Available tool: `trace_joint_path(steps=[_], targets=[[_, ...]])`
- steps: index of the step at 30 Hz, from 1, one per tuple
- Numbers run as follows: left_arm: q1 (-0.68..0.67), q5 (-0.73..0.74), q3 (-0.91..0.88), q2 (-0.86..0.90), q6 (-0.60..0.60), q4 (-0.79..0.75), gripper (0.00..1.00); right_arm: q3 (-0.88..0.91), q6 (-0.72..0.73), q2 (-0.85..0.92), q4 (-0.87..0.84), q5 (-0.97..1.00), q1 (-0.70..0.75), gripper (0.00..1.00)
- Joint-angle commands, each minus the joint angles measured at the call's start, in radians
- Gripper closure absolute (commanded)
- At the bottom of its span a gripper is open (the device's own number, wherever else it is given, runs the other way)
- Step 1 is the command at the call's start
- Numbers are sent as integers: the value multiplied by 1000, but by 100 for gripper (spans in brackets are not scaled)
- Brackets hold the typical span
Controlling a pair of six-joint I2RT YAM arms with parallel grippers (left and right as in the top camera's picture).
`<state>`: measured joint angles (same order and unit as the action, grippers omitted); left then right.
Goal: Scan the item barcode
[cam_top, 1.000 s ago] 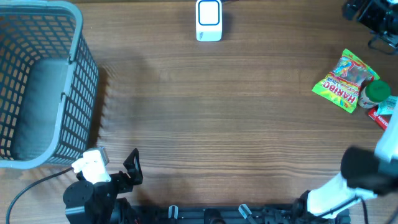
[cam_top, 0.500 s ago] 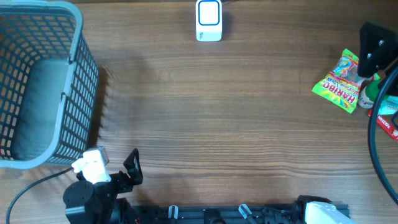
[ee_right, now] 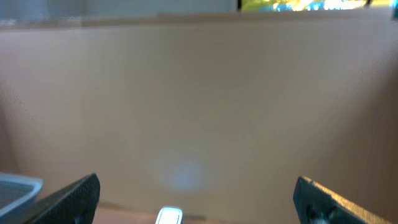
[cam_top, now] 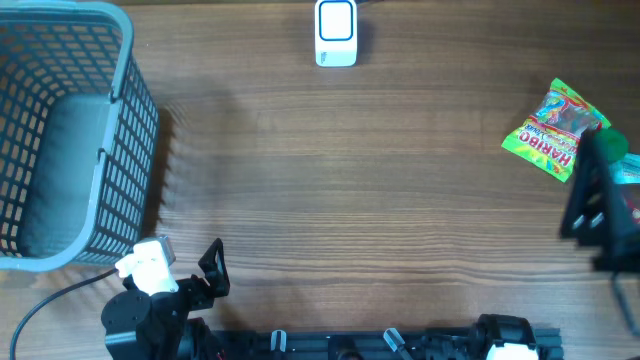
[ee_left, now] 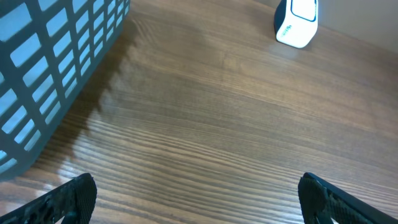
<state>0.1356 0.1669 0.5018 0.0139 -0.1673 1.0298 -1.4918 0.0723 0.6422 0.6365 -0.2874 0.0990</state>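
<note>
**Inspector:** Near edge first. Left side?

**Assistant:** The left arm (cam_top: 150, 300) sits at the near left corner of the bench (cam_top: 350, 200). The left fingers (ee_left: 71, 194) stand wide apart over bare wood, with nothing between them.

**Inspector:** Right side?

**Assistant:** The right arm (cam_top: 590, 205) shows as a dark shape at the right edge, at mid-depth. The right fingers (ee_right: 71, 194) are spread wide and hold nothing. That wrist view is blurred.

**Inspector:** The item?

**Assistant:** The sweets bag (cam_top: 553, 128) lies flat on the right of the bench, just beyond the right arm. The arm's outline meets the bag's right edge, and I cannot tell whether they touch. A green-capped container (cam_top: 612, 148) sits just beside the bag on its right, partly hidden by the arm.

**Inspector:** Left of the bench?

**Assistant:** A grey basket (cam_top: 60, 130) fills the left side, running to the far corner.

**Inspector:** Far edge?

**Assistant:** The white scanner (cam_top: 335, 32) stands at the far centre, well apart from the bag.
</note>
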Motion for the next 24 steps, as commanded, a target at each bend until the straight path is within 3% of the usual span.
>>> trace_joint_path(steps=[1,6,11,17,24], targets=[[-7,15,-1,-8,-9,-4,0,288,-21,-162,-149,-29,-50,0],[-7,15,-1,-8,-9,-4,0,757,33,-412,-489,-29,-103,0],[-7,15,-1,-8,-9,-4,0,1079,39,-550,-694,-10,-109,0],[-7,15,-1,-8,-9,-4,0,1323,32,-639,-812,83,-109,0],[-7,15,-1,-8,-9,-4,0,1478,92,-639,-864,225,-109,0]])
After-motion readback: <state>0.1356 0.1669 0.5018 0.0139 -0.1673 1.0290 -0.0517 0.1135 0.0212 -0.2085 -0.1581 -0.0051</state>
